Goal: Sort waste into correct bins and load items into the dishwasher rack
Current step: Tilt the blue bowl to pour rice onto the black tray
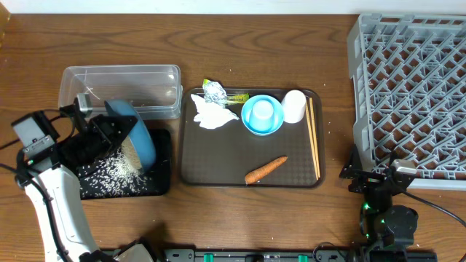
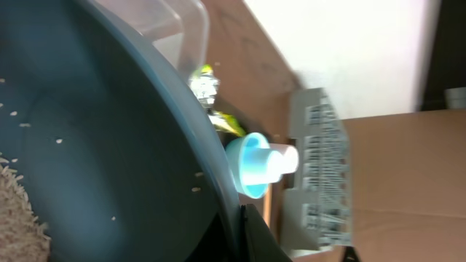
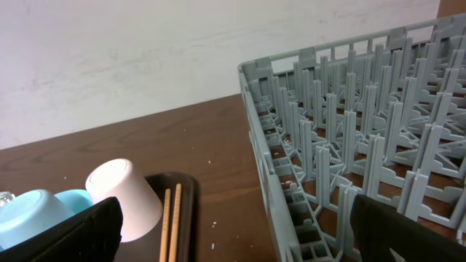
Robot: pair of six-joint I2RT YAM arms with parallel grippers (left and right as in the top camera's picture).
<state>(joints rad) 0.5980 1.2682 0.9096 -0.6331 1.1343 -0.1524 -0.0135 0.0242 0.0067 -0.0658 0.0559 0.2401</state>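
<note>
Gripping big dark-blue bowl (image 1: 140,135) by its rim in clenched left gripper (image 1: 111,132), tilting it steeply. Showing rice grains (image 1: 120,171) on black tray (image 1: 164,164) directly beneath that gripper, clear tub (image 1: 120,86) just beyond it. Holding right gripper (image 1: 369,177) released, jaws spread wide and empty, dishwasher rack (image 3: 349,145) lying close ahead to its right, white cup (image 3: 124,189) and chopsticks (image 3: 171,218) ahead to its left.

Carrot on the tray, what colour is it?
Orange. The carrot shows best in the overhead view.
</note>
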